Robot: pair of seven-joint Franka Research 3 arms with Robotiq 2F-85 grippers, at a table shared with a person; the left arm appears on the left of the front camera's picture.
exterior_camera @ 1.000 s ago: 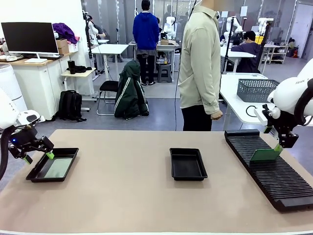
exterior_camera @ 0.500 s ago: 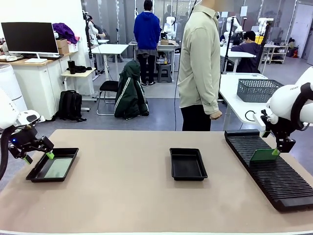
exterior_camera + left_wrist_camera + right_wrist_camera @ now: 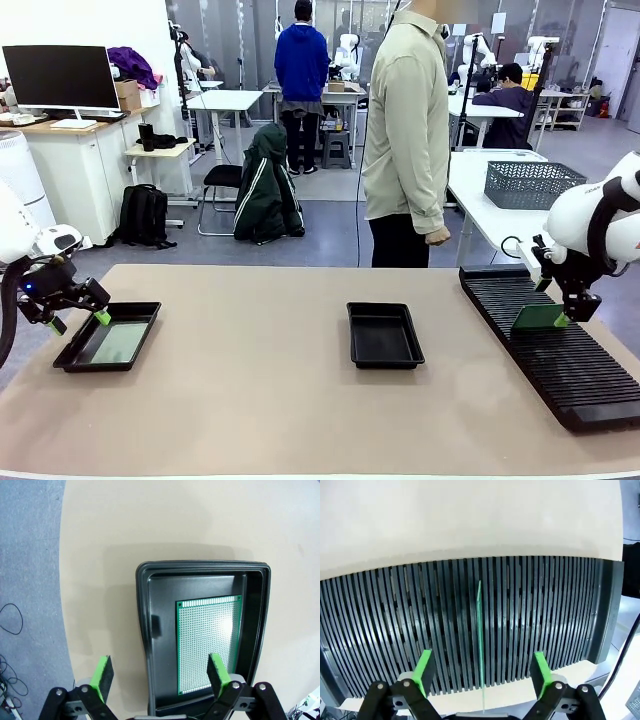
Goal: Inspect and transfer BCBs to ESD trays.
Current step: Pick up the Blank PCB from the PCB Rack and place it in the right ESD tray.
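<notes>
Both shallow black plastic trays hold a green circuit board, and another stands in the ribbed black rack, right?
The front view shows the middle black plastic tray holding none; only the left tray has a green circuit board. The rest is right.

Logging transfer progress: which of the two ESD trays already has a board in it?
The ESD tray at the robot's left, below the open left gripper: a green perforated board lies flat on its floor. The middle tray is empty.

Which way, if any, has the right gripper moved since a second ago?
Yes. The right gripper has dropped slightly, nearer the green board standing in the black slotted rack.
</notes>
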